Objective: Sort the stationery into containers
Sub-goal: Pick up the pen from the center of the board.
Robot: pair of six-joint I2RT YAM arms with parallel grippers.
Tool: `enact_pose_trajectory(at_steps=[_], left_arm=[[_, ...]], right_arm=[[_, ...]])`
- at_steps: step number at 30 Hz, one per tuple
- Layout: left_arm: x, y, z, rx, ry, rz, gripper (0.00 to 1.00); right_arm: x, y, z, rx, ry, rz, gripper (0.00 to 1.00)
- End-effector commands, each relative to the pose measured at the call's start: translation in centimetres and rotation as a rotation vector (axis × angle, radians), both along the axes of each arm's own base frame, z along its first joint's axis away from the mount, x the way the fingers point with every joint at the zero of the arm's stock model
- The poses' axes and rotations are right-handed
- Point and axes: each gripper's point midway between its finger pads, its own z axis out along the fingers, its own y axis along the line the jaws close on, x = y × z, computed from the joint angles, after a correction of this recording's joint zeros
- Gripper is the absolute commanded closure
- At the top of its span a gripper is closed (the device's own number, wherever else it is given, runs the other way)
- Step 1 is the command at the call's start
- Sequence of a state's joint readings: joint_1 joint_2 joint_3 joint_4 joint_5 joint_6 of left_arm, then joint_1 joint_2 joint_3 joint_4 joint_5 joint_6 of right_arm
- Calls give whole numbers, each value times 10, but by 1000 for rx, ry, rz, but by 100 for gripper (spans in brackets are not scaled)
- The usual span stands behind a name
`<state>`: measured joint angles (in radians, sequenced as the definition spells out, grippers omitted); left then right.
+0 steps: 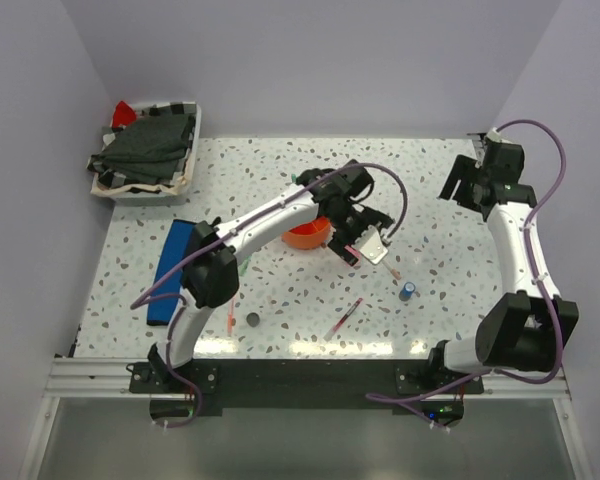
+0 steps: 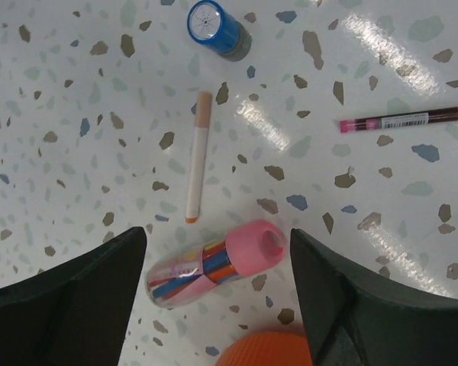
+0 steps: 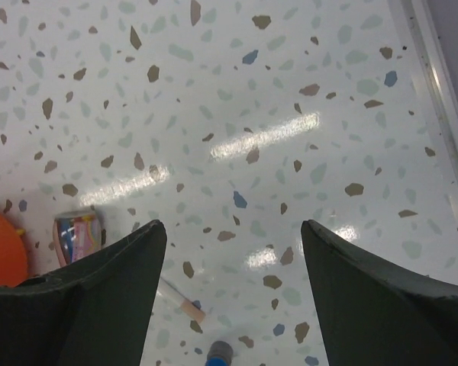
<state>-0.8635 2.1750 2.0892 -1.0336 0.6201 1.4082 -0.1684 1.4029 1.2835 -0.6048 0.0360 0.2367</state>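
The left gripper hangs well above the speckled table with its fingers spread wide, still above the fat pink-capped tube. The tube lies on its side below the jaws and touches neither one. It lies at a slant to the gap rather than square to it, so closing would likely twist it before it seats. The position suggests a pick is being lined up.

The round orange organiser sits just beside this spot, with its rim showing at the bottom of the left wrist view. That makes it the likely nearby drop point. The flat blue pouch lies well apart, near the left edge of the table.

Loose stationery remains around the tube:

- A thin white pen with an orange tip lies just above it.
- A small blue cylinder stands upright beyond that pen.
- A dark pink pen lies off to the side.
- A dark disc rests nearer the arm bases.

The right gripper is held over bare table at the far right with its fingers also apart and nothing between them. This probably keeps it out of the left arm's way.
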Motion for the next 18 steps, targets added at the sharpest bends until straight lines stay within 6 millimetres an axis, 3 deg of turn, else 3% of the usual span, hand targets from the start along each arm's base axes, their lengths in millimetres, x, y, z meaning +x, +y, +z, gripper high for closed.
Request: enact_pose_trajectory(at_steps=[1, 3, 4, 7, 18], left_arm=[[-2, -9, -15, 34, -66, -85, 25], [0, -15, -20, 39, -61, -86, 31], [5, -22, -33, 43, -53, -74, 37], [13, -38, -39, -3, -65, -67, 42], [18, -83, -59, -161, -28, -73, 48]], right_arm=[[-24, 10, 9, 3, 7, 67, 26], [-29, 13, 4, 7, 30, 80, 26], [-34, 14, 0, -1, 43, 106, 26], [-39, 13, -5, -17, 45, 115, 26], [-44, 19, -18, 46, 64, 96, 27]])
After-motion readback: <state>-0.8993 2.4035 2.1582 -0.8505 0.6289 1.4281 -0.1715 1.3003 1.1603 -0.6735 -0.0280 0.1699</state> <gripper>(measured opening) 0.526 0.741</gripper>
